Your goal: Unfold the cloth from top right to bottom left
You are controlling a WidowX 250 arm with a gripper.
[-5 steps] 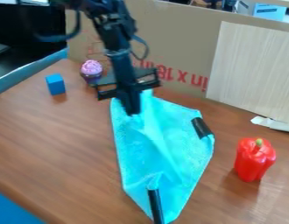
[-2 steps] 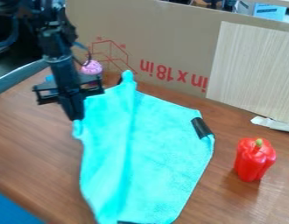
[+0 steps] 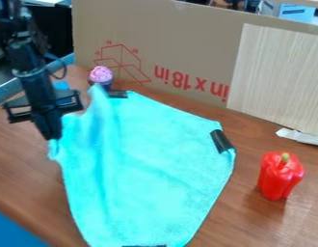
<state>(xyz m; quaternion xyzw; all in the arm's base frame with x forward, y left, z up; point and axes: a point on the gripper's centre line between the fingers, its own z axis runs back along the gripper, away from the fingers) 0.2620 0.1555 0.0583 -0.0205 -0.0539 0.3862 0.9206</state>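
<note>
Turquoise cloth (image 3: 155, 164), one: spread with folds on the wooden table (image 3: 23, 178), its left edge directly beneath the gripper (image 3: 52, 136). Gripper, one: fingers clamped on that edge. Toy red bell pepper (image 3: 279, 178), one: upright, apart from the cloth's right side.

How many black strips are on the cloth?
3: a top strip near the cupcake, a right strip toward the pepper, a bottom strip at the picture's edge. More may be hidden at the gripper.
</note>
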